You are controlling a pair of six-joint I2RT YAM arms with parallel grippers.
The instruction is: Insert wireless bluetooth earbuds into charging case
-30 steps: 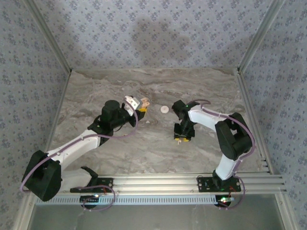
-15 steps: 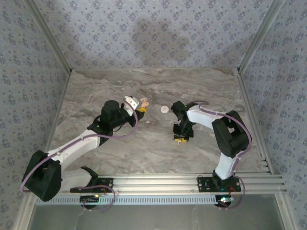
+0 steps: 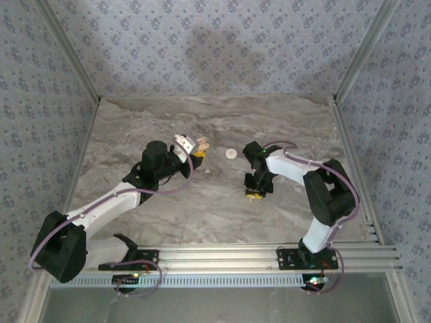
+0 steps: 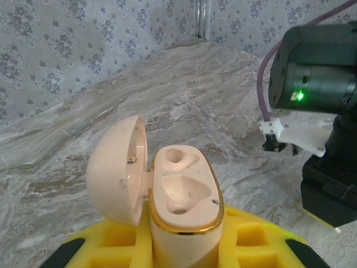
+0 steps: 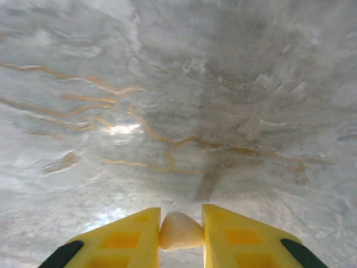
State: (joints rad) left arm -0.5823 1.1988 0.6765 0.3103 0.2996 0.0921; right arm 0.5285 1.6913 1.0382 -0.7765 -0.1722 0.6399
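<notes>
Peach-tan, the case (image 4: 181, 212) is standing upright in the left gripper (image 3: 195, 151), whose yellow fingers (image 4: 120, 245) are clamping its base. Its lid is hanging open to the left and both wells are lying empty. The right gripper (image 3: 254, 195) is pointing down at the marble table (image 3: 202, 215), its jaws pinching one pale earbud (image 5: 179, 230) between them. A white disc (image 3: 231, 153) is resting on the table between the two grippers, apart from both.

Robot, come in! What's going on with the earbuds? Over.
Left gripper shut on charging case, lid open, sockets empty. Right gripper shut on earbud. White disc sits apart.
</notes>
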